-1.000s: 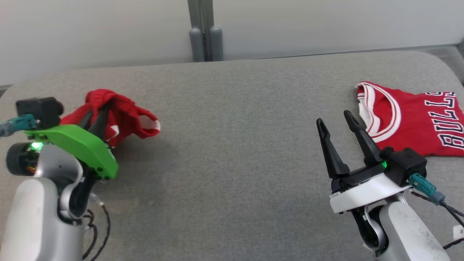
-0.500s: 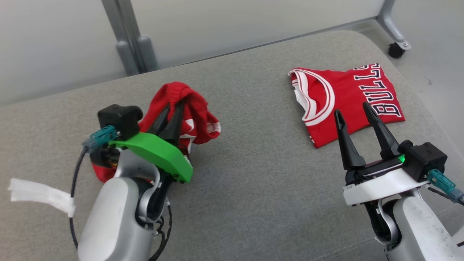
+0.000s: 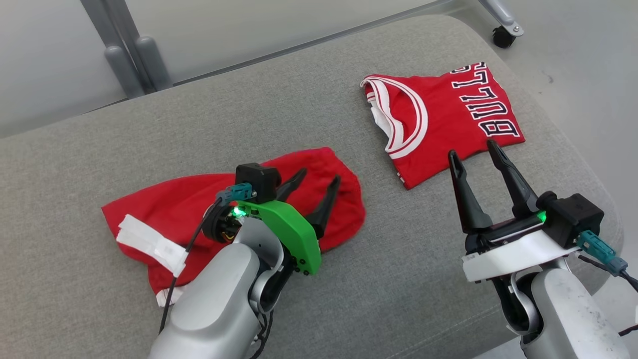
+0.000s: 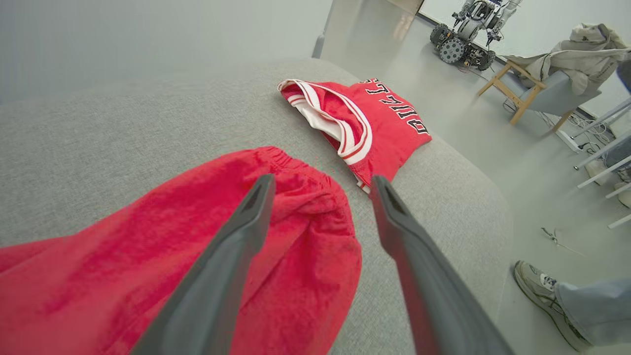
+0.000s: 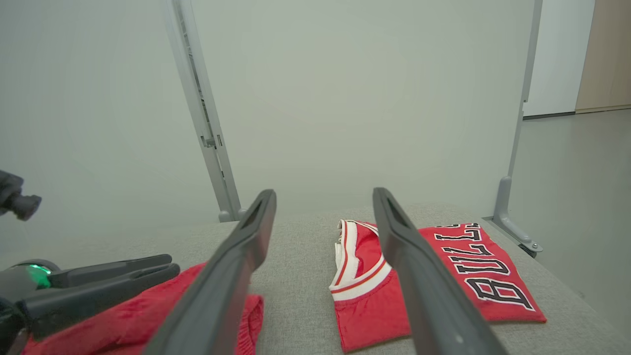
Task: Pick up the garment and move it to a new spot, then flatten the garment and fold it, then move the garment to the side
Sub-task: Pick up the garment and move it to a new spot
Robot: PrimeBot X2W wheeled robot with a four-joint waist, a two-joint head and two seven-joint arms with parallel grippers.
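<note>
Left claw point(image 3: 321, 175) hovered spread wide over the red shorts point(image 3: 164, 199), gripping nothing; right claw point(image 3: 471, 148) likewise open, empty, just short of the folded jersey point(image 3: 438, 114). Shorts lay rumpled on the grey cushion point(image 3: 299, 114), left of the jersey, apart from it. Cloth judged light, limp, prone to bunch. Best hold, I reckoned: the gathered waistband point(image 4: 281, 158), pinched at its two ends for spreading flat.
</note>
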